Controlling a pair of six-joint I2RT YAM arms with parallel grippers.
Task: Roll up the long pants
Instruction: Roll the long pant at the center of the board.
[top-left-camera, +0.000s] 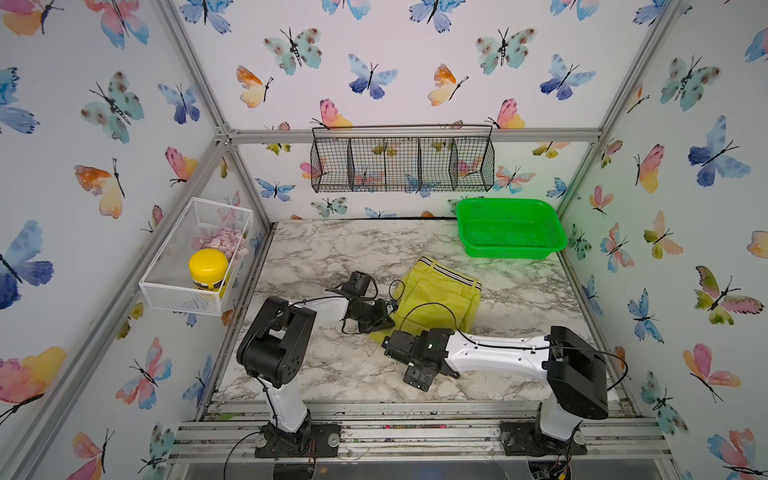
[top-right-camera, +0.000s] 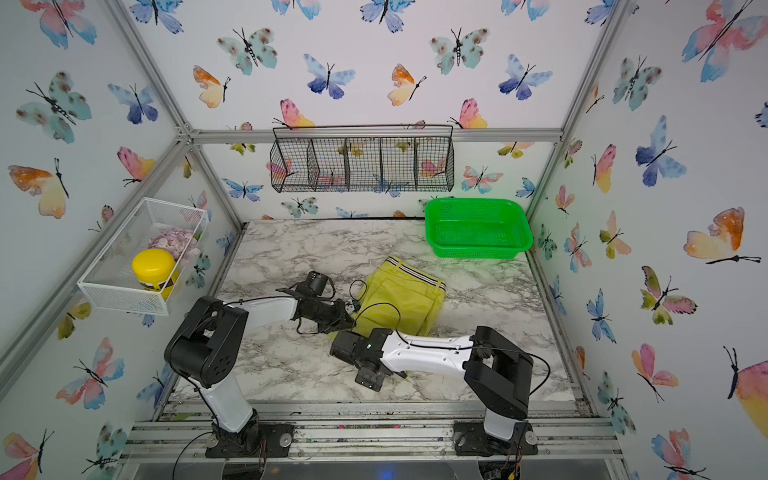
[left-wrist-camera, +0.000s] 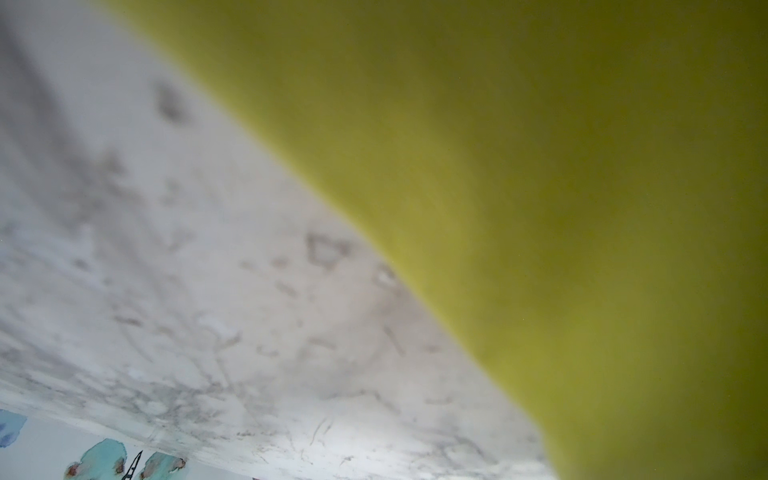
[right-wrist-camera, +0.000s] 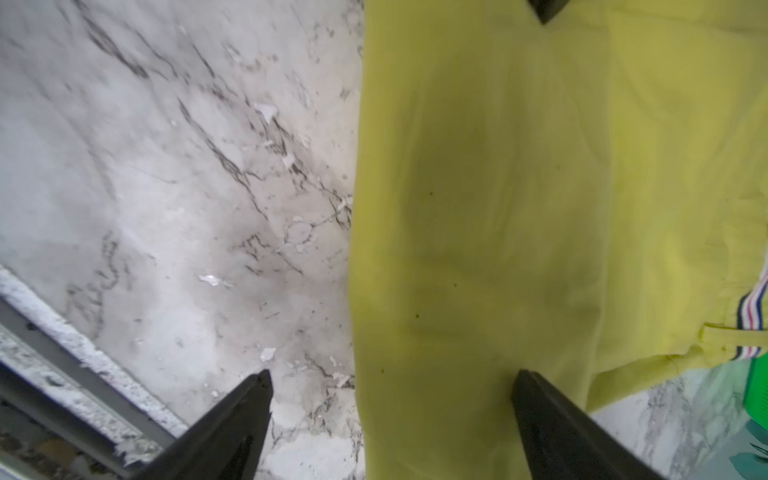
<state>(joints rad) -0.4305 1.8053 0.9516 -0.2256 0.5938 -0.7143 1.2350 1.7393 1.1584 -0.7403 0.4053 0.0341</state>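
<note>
On marble-look table (top-left-camera: 332, 249), two arms flank one folded pair of pants (top-left-camera: 440, 291).
White mesh tray (top-left-camera: 166, 291) on the left wall holds one yellow-lidded jar (top-left-camera: 208, 266). Left gripper (top-left-camera: 388, 309), clamped shut, sits at the pants' left edge; its wrist view gives only blurred yellow-green cloth against veined marble, so a pinch cannot be told. Pants lie mid-table, striped waistband away from the arms. Right gripper (right-wrist-camera: 392, 374) is spread wide, one black tapered finger (right-wrist-camera: 232, 428) over marble, one over cloth. One green perforated basket (top-left-camera: 511, 228) sits far right.
</note>
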